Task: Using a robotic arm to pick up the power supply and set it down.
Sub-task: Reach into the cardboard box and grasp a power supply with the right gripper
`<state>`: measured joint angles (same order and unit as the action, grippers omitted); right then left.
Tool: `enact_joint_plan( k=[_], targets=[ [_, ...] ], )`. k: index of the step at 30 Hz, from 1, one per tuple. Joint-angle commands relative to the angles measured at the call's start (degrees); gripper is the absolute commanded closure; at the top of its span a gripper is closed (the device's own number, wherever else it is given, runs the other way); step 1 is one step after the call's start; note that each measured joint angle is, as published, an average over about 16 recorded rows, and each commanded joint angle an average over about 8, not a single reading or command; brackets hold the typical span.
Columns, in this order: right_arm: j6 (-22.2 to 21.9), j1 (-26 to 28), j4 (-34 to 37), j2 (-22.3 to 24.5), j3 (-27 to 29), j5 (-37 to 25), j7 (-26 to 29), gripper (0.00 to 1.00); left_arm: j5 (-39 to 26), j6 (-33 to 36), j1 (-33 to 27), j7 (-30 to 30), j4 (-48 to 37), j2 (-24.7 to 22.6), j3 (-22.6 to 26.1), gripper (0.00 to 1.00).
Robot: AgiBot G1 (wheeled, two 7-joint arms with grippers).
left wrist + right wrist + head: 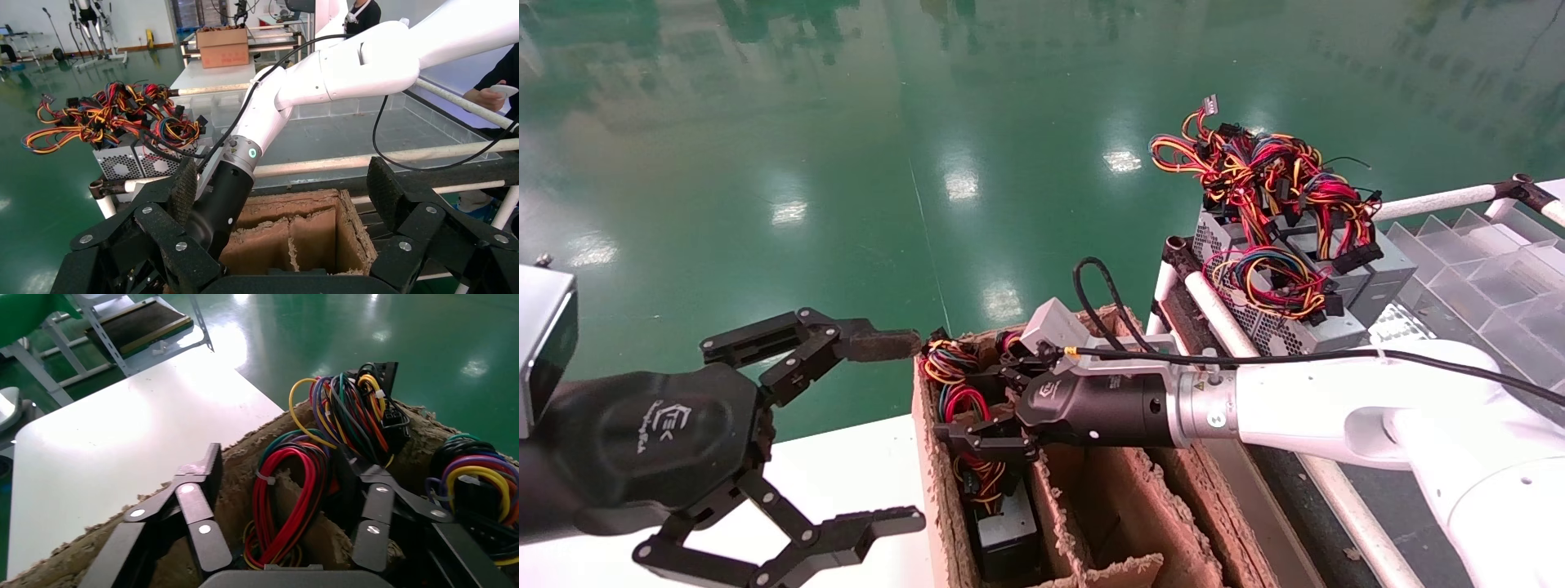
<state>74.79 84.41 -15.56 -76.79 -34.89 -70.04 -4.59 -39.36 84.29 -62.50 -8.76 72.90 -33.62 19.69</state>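
Here the right gripper (pixel 278 508) hangs partly open over the carton (pixel 1091 506), the power supply (pixel 287 502) between its fingers — best to close on the red wire loop, not the metal. The left gripper (pixel 846 433), splayed, idles nearby.

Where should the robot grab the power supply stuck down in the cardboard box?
Probably by the red wire loop, coming from above. The power supply body sits deep in a narrow slot of the cardboard box, so only its loop stands up. The right end effector already straddles it, partly open.
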Motion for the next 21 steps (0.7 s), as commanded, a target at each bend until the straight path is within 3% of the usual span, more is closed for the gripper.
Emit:
enact_joint_plan(
  k=[1, 21],
  targets=[
    [0.5, 0.2, 0.8, -0.1, -0.1, 0.3, -0.4, 1.0, 0.0, 0.0, 0.0, 0.0, 0.0, 0.0, 0.0, 0.0],
    [3.5, 0.7, 5.8, 0.2, -0.6, 2.7, -1.8, 1.0, 0.0, 0.0, 0.0, 0.0, 0.0, 0.0, 0.0, 0.0]
  ],
)
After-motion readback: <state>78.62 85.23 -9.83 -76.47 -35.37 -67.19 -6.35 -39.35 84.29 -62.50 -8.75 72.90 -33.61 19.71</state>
